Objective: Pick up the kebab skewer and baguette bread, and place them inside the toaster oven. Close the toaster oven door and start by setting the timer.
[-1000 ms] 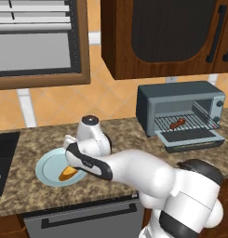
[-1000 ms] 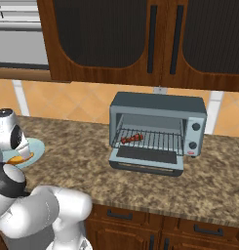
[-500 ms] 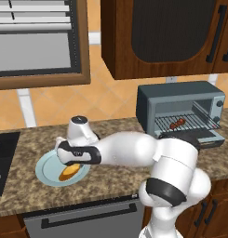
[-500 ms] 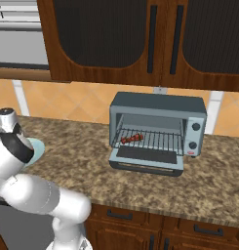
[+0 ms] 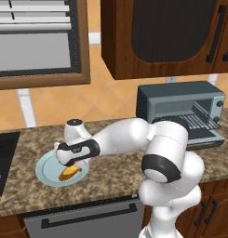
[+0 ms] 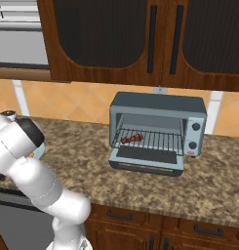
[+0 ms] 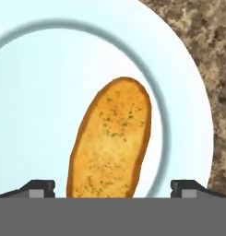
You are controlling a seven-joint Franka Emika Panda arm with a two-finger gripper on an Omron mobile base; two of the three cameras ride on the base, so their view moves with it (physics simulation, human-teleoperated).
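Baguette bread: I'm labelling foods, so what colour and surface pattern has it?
Golden-orange with small green flecks; the baguette bread shows best in the hand view.

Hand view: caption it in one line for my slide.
Open gripper poised above the baguette lying on a pale blue plate, its fingertips on either side.

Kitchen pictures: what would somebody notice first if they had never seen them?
Probably the big white robot arm bending low over a pale blue plate on the left of the counter, its open gripper straddling the golden baguette bread. Next, the toaster oven on the right, its door dropped open and the kebab skewer lying on the rack.
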